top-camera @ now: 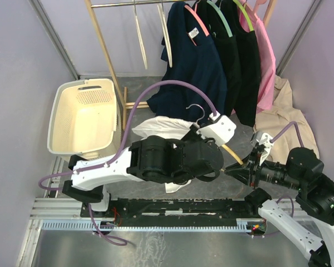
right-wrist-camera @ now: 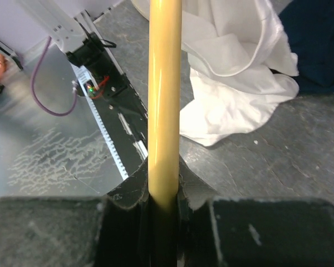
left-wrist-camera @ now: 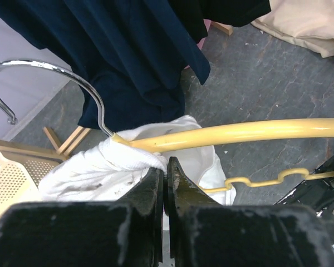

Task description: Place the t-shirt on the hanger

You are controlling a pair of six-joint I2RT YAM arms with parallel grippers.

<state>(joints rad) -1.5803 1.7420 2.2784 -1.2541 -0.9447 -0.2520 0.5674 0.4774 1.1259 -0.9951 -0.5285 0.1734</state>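
Note:
The white t-shirt [top-camera: 157, 127] hangs bunched under the left arm, over the hanger's neck; a fold shows lower down [top-camera: 176, 188]. The yellow hanger [top-camera: 232, 154] runs from its silver hook [top-camera: 196, 111] towards the right gripper. My left gripper [left-wrist-camera: 166, 169] is shut, pinching an edge of the t-shirt [left-wrist-camera: 114, 167] just below the hanger's bar [left-wrist-camera: 239, 133], next to the hook [left-wrist-camera: 44, 65]. My right gripper [right-wrist-camera: 164, 194] is shut on the hanger's arm [right-wrist-camera: 164, 100]; the t-shirt [right-wrist-camera: 234, 72] hangs beyond it. In the top view it [top-camera: 235, 169] is right of centre.
A cream laundry basket [top-camera: 80, 117] stands at the left. A wooden rack behind holds a navy shirt [top-camera: 195, 67], black garments [top-camera: 239, 61], a pink one [top-camera: 264, 67] and cream-white hangers [top-camera: 140, 33]. A beige garment [top-camera: 286, 114] lies at the right. A black rail [top-camera: 172, 211] runs along the near edge.

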